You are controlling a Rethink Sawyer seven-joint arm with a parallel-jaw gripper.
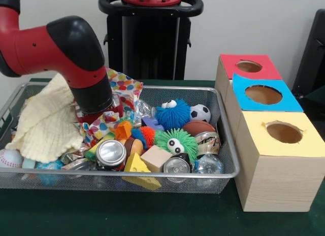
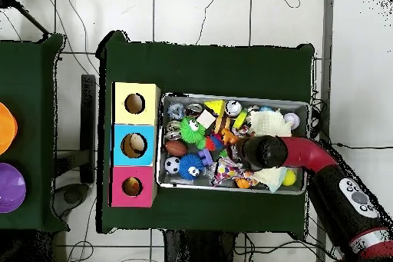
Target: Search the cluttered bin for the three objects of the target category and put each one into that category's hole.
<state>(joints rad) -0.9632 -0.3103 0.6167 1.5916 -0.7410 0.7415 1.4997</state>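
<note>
1. Heads up: your arm [image 1: 61, 48] is plunged into the left-middle of the wire bin [image 1: 231, 160] as the front camera sees it, and the gripper end is buried in the confetti-print wrapper [image 1: 119, 91]. I can't tell whether it's closed on nothing or clamped on anything, since the wrist blocks it in both views.

2. The task doesn't name the category, so this is a guess. If it's balls, the soccer ball [image 1: 201, 112] and the brown ball [image 1: 198, 127] lie toward the boxes' side of the arm, across the fuzzy toys, while the baseball [image 1: 9, 158] sits at the opposite end, in the front-left corner.

3. Only the brown ball has a long axis to line up with, so for the others it's all about which way you swing out.

4. Textures: the blue puffer [image 1: 172, 114] and green puffer [image 1: 175, 140] are rubbery spikes, the cream knit cloth [image 1: 45, 124] is floppy, and the cans [image 1: 110, 152] are slick metal — all likely to snag or slide.

5. The boxes sit just beside the bin: red hole [image 1: 249, 66], blue hole [image 1: 263, 94], yellow hole [image 1: 284, 132].
</note>
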